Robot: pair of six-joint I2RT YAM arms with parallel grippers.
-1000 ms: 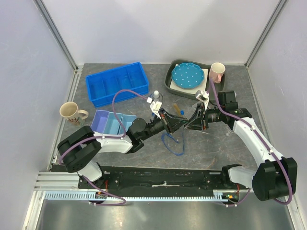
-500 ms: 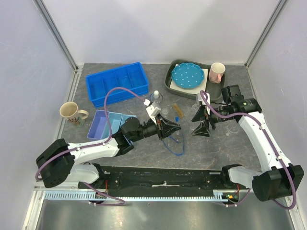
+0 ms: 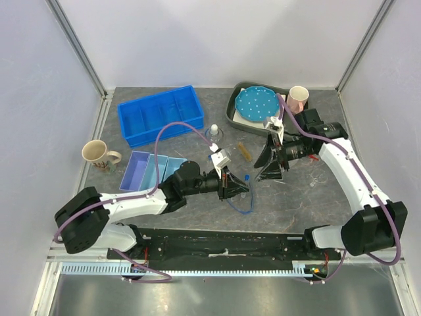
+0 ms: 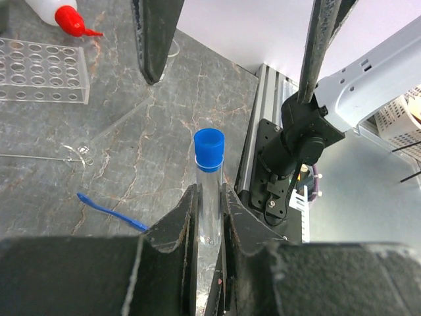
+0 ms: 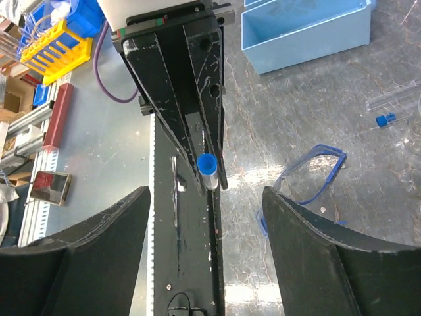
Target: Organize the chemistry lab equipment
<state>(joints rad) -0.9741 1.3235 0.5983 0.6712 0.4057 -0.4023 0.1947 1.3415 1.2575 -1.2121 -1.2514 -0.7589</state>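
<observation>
A clear tube with a blue cap point(image 4: 209, 146) stands between the fingers of my left gripper point(image 4: 209, 197), which is shut on its glass body. The top view has this gripper point(image 3: 235, 184) at mid-table, the cap point(image 3: 246, 178) pointing to the back. My right gripper point(image 5: 206, 194) is open, its fingers wide but short of the same tube point(image 5: 208, 164) without touching it; from above it point(image 3: 258, 168) sits just right of the cap. Blue-framed safety glasses lie beneath. The clear tube rack point(image 4: 39, 69) and the red-capped squeeze bottle point(image 4: 64, 16) lie beyond.
A blue divided tray point(image 3: 161, 115) sits back left, with small light-blue bins point(image 3: 148, 169) and a beige mug point(image 3: 97, 155) nearer. The dotted plate point(image 3: 257, 104) in a grey tray and a pink mug point(image 3: 297, 99) stand back right. An amber stick point(image 3: 245, 151) and a dropper bottle point(image 3: 214, 131) lie mid-table.
My right gripper has opened off the tube and risen a little. The left gripper keeps the tube and has shifted slightly toward the near edge.
</observation>
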